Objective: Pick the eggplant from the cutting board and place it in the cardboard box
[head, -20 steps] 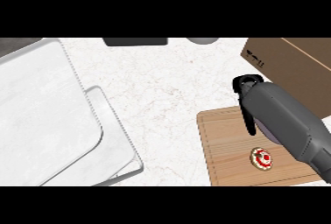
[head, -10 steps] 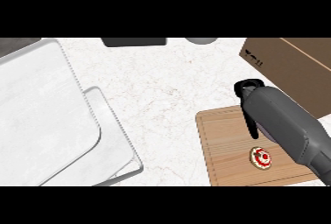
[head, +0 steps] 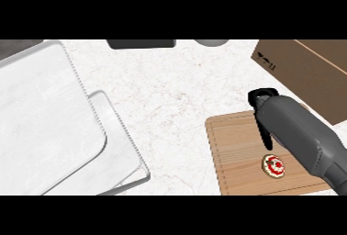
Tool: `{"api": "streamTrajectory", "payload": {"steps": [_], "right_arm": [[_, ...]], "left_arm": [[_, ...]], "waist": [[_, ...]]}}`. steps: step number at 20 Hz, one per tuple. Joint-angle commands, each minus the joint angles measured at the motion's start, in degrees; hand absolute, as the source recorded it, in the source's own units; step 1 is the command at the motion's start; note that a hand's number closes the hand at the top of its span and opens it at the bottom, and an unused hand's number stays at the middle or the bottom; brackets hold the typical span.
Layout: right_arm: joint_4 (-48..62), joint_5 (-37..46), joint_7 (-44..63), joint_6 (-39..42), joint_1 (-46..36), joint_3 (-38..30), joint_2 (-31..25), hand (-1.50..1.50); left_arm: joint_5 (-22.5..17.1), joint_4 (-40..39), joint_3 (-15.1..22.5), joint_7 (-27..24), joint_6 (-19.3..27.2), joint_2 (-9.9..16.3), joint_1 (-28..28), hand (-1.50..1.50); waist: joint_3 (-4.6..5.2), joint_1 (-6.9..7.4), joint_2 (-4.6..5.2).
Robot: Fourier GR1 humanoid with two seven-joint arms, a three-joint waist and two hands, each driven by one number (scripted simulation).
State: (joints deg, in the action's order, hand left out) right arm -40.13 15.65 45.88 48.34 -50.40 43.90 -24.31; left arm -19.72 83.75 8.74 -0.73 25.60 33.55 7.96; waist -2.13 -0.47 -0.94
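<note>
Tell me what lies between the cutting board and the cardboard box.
Head view: only a narrow strip of counter, with the right hand above it.

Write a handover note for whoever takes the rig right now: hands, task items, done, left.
Right hand: over the far edge of the cutting board, mostly hidden by its forearm; fingers unreadable.
Left hand: not in view.
Eggplant: barely visible; mostly hidden under the right arm. A small round red-and-white item lies on the board.
Cardboard box: far right, beyond the board.
Done: nothing visibly in the box.
Left: confirm the grasp, carry the eggplant to the box, release.
</note>
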Motion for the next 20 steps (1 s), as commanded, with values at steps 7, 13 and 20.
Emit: {"api": "streamTrajectory", "payload": {"steps": [7,13,20], "right_arm": [[-0.9,2.3,-0.8,-1.9,3.9,0.7,-0.3,1.50],[-6.0,5.7,-7.6,-6.1,4.3,1.9,-1.2,1.50],[-5.9,6.8,-1.4,-23.7,2.4,-6.4,2.8,1.50]], "left_arm": [[-2.4,-5.5,3.5,-0.2,-2.0,-6.1,-3.6,0.00],[-0.6,-5.3,6.8,-0.3,1.1,-8.8,-3.0,0.00],[-3.1,-2.9,4.6,1.8,-1.3,-5.5,-3.0,0.00]], "waist": [[2.25,-0.52,1.40],[2.15,-0.85,1.59],[2.05,-0.62,1.26]]}}
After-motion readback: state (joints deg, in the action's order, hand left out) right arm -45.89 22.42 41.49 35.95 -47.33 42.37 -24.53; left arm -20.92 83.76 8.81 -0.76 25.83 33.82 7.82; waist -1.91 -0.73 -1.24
